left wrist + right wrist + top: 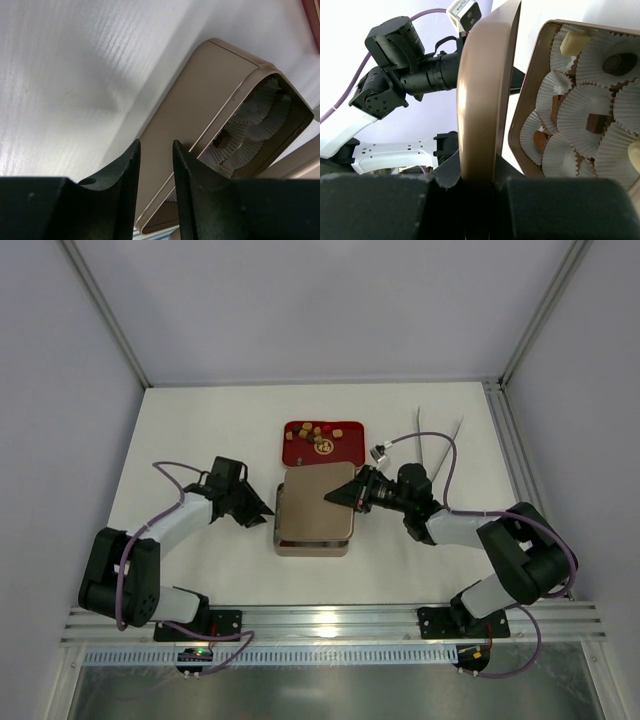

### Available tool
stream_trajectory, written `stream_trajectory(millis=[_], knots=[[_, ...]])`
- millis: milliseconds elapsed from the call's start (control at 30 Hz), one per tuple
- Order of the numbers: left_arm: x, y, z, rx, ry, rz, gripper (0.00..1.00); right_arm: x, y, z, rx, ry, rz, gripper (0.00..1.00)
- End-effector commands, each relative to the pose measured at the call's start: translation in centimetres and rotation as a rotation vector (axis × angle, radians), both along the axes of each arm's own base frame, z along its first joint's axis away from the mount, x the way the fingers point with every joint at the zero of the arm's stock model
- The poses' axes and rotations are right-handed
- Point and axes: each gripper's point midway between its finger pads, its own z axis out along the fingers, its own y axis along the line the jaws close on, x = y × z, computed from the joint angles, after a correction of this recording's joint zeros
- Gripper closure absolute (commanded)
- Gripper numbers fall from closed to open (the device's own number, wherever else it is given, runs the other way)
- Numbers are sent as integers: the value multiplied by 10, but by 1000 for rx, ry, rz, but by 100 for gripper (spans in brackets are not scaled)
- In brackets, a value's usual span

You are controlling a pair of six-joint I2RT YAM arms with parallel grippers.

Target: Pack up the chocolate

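Note:
The tan tin [312,540] stands mid-table, its lid [315,502] tilted over it. My right gripper [346,496] is shut on the lid's right edge; in the right wrist view the lid [482,100] stands edge-on between the right gripper's [479,177] fingers. Beside it the tin's rim [524,120] frames white paper cups holding chocolate: a dark piece [619,63], a cream piece [572,42], a brown piece [598,121]. My left gripper [262,510] sits at the tin's left side, open and empty; between the left gripper's [156,150] fingers the tin [200,100] shows. More chocolate [312,431] lies on a red tray [345,445].
The red tray is just behind the tin. Thin metal tongs [440,435] lie at the back right. Enclosure walls border the white table, and an aluminium rail [330,620] runs along the near edge by the arm bases.

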Motion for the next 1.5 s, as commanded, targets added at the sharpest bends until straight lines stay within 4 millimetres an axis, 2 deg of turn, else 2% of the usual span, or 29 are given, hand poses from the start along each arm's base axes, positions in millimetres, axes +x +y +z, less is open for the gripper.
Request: stream_trajectory(millis=[0,200,500,567,833,1100,1300,1467], knots=[[7,-10,15,-48,-62,-2,68,4,2,22,74,-82,9,96],[10,-4,23,-16,-99,-10,60,4,5,13,80,-65,18,96],[14,22,36,51,-128,8,42,5,8,-2,97,-29,28,96],[14,26,38,49,-130,14,41,6,9,1,120,-31,32,96],[15,21,53,18,-177,-15,37,7,10,-6,124,-10,36,96],[17,6,68,-45,-239,-98,32,6,10,-17,101,4,35,95],[14,1,65,-67,-233,-126,29,4,7,-25,98,21,28,89],[14,-1,62,-72,-224,-141,28,3,5,-28,89,34,23,79]])
